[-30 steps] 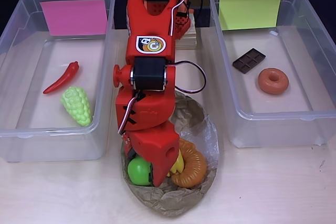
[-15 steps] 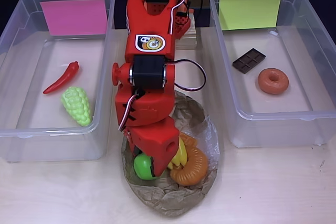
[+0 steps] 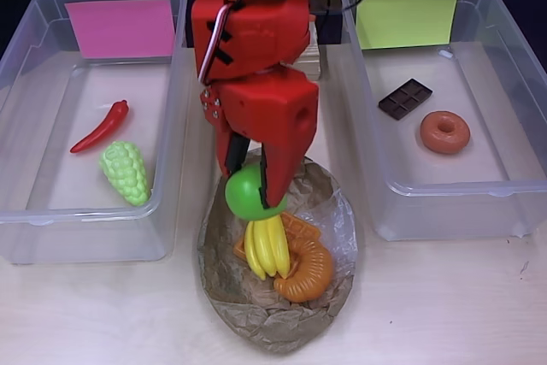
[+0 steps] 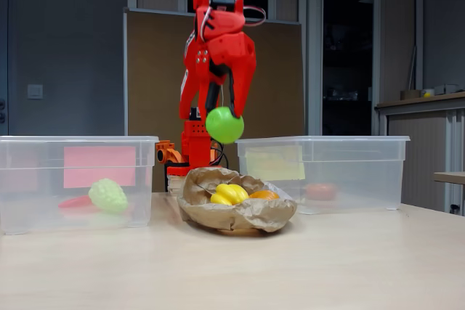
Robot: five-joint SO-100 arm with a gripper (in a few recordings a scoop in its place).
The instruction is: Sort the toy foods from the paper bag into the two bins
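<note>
Nearest the table's front edge, we see the crumpled brown paper bag (image 3: pixel 275 284) holding the yellow plastic bananas (image 3: pixel 267 247), the ribbed orange croissant (image 3: pixel 306 271) and an orange waffle (image 3: pixel 297 226) edge. Above it, the red gripper (image 3: pixel 249 179) pinches the round green apple (image 3: pixel 249 194), which half a second ago lay low inside the bag and now hangs clear of it, as the fixed view (image 4: pixel 224 125) confirms. Farther back, the clear tub with the pink label (image 3: pixel 120 27) holds a red chili (image 3: pixel 100 126) and pale green grapes (image 3: pixel 125 172); the clear tub with the yellow-green label (image 3: pixel 407 16) holds a brown chocolate bar (image 3: pixel 405 98) and an orange donut (image 3: pixel 444 132). The red arm (image 3: pixel 252 14) stands between the tubs.
</note>
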